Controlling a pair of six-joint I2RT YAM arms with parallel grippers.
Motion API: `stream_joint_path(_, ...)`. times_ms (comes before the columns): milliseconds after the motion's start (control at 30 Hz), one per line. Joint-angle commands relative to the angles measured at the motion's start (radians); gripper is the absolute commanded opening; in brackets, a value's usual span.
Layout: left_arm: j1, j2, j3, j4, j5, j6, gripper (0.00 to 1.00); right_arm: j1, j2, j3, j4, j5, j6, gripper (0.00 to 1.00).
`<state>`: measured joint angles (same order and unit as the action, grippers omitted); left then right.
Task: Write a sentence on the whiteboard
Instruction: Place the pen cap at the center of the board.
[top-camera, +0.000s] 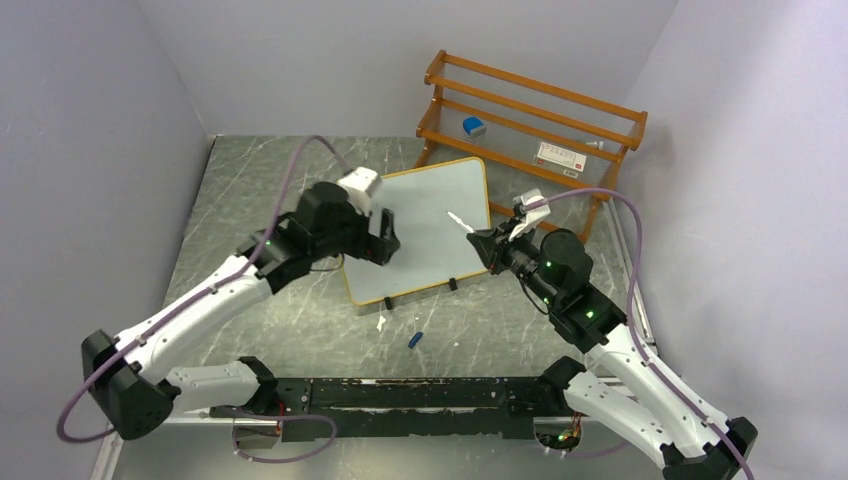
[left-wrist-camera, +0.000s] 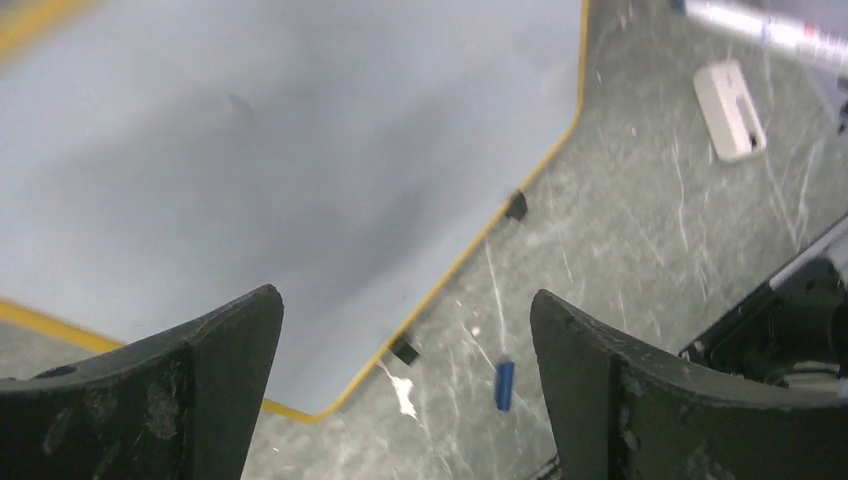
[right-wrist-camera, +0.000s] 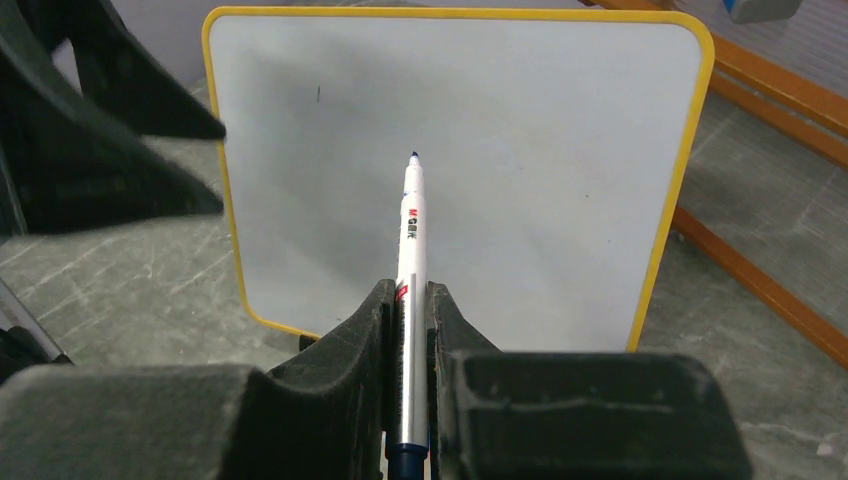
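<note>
Marker is clamped by right gripper at frame centre over whiteboard; left gripper is spread wide

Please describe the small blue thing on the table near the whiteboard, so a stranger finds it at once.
Find the whiteboard, the large yellow-framed board in the middle of the table. Just off its edge nearest the arms' mounting bar lies the small blue piece. Unlike the white scrap beside it, it is blue and stick-shaped.

Whiteboard — smooth, matt white, yellow-rimmed; table — scratched grey marble-look; rack glossy wood.
</note>
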<state>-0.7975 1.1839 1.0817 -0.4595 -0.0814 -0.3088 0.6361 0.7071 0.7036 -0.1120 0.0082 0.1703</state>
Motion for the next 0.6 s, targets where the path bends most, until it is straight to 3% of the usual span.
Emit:
stream_joint_path(0,0.201,-0.075,0.035,0.034,0.213,0.081,0.95,-0.003,0.010,0.038,0.004,-0.037,-0.015,0.00)
stream_joint_path(167,0.490,-0.118,0.016,0.063,0.474,0.102,0.92,-0.003,0.018,0.038,0.007,-0.061,-0.015,0.00)
stream_joint_path(367,0.733,-0.110,-0.022,0.179,0.709,0.049,0.91,-0.004,0.019,0.043,0.013,-0.093,-0.020,0.00)
stream_joint_path(567,0.809,0.001,-0.092,0.395,0.959,-0.018,0.82,-0.003,0.030,0.044,0.023,-0.125,-0.023,0.00)
